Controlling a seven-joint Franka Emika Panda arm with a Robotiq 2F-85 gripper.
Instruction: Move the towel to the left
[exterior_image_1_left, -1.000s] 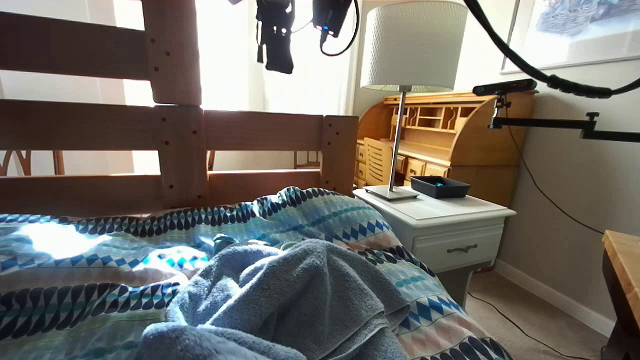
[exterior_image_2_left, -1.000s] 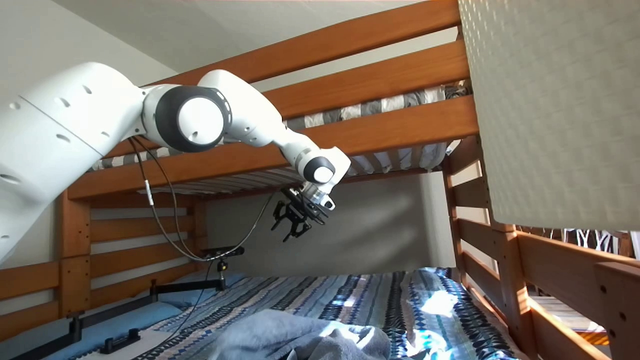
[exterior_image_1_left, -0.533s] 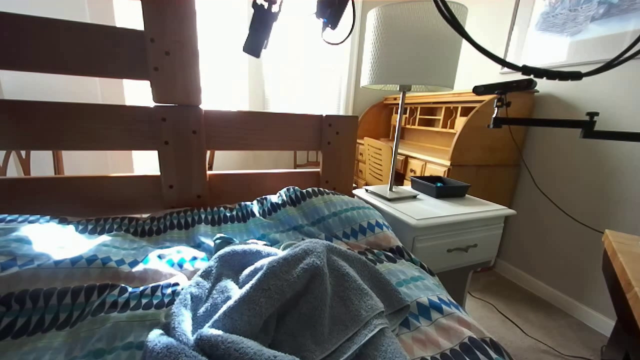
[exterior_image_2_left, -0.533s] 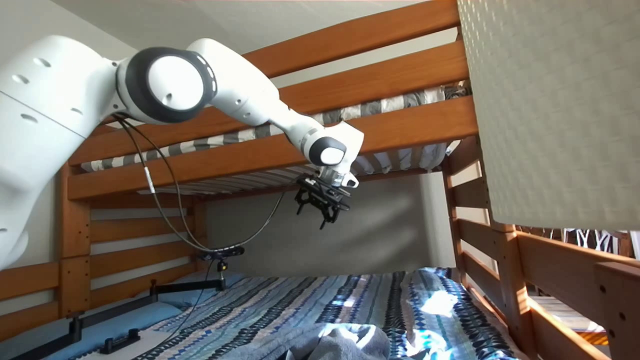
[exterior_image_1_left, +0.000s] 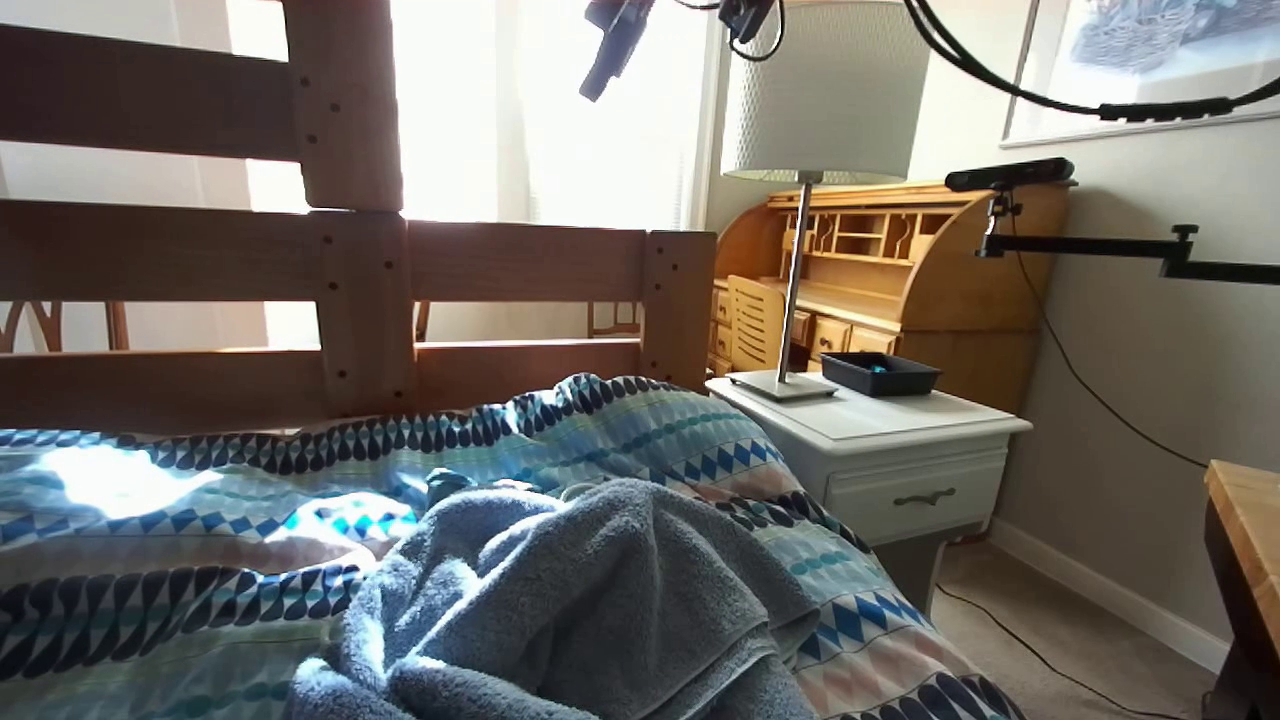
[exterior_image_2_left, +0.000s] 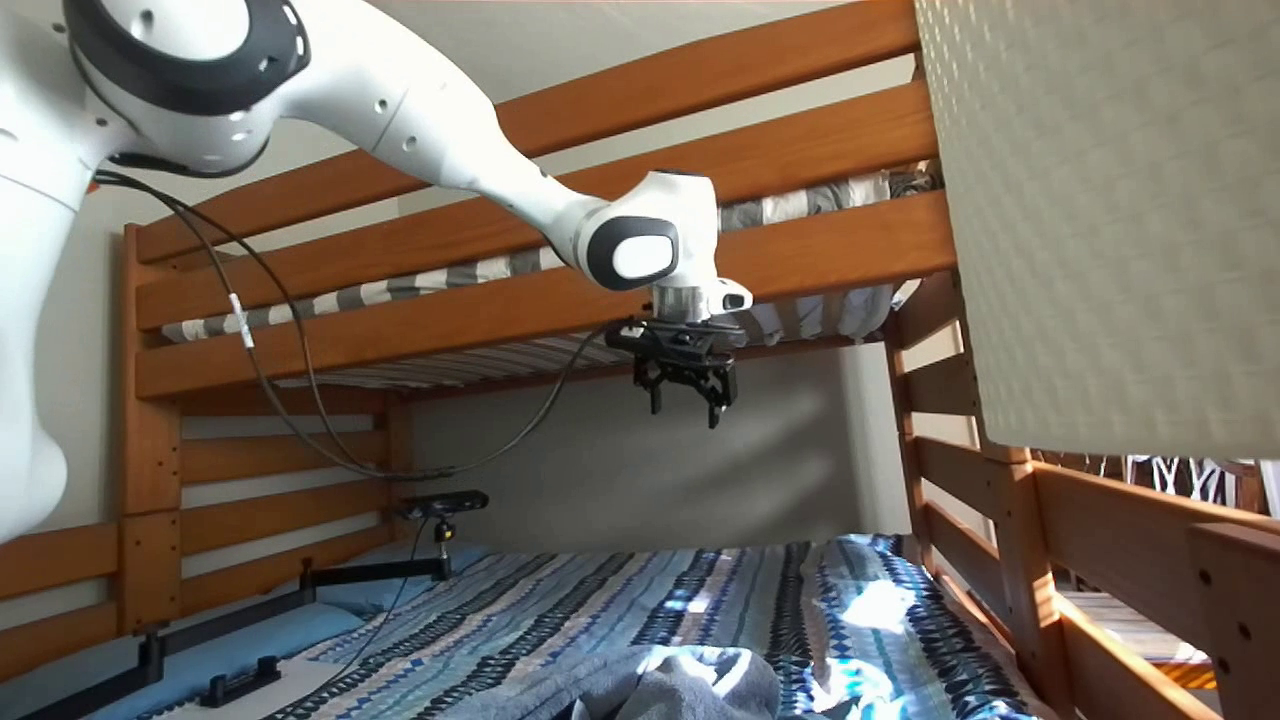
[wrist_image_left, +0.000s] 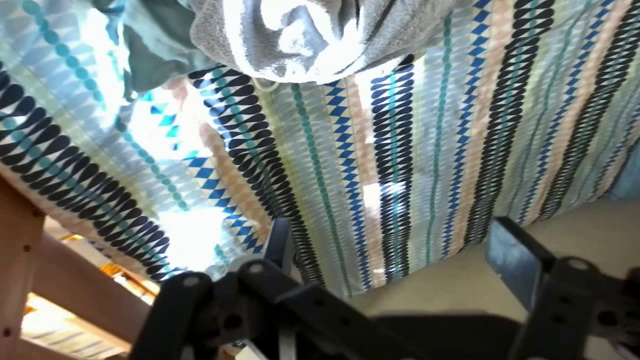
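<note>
On the bed (exterior_image_2_left: 600, 595) below the end effector (exterior_image_2_left: 685, 415), its fingers (wrist_image_left: 512, 260) apart, the towel (exterior_image_1_left: 600, 600) looks soft and light, so pinch a high fold (exterior_image_1_left: 640, 515).

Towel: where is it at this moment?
In an exterior view, the towel lies rumpled on the bed cover at bottom centre, down and left of the nightstand.

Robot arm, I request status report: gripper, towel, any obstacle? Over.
Gripper open, empty, high above the bedspread. Towel crumpled there, not grasped. Greenish fabric beside it, maybe in the way.
</note>
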